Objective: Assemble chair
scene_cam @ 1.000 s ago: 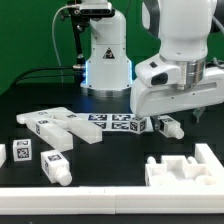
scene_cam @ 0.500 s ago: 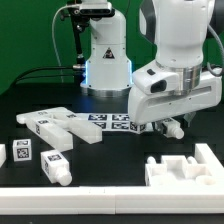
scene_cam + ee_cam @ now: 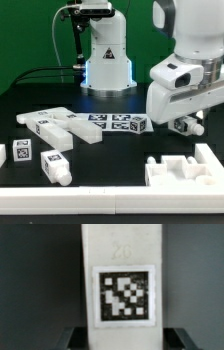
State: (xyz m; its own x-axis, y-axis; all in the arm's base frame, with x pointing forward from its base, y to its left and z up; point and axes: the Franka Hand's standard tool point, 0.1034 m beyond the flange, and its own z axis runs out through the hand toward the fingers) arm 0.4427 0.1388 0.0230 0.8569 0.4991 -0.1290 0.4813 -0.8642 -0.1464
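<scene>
My gripper (image 3: 186,124) is at the exterior view's right, shut on a long white chair piece (image 3: 181,126) with a marker tag, held a little above the black table. In the wrist view that piece (image 3: 122,274) fills the middle, its tag facing the camera. The dark fingers (image 3: 76,338) press on both its sides at my gripper (image 3: 122,340). More tagged white chair pieces (image 3: 52,125) lie at the exterior view's left. A small block (image 3: 22,152) and a short leg (image 3: 56,166) are in front of them.
The marker board (image 3: 116,122) lies flat at the table's middle, just left of my gripper. A large white blocky part (image 3: 186,168) stands at the front right. The arm's base (image 3: 105,55) rises at the back, before a green backdrop.
The arm has moved toward the exterior view's right, carrying the white piece away from the marker board's end.
</scene>
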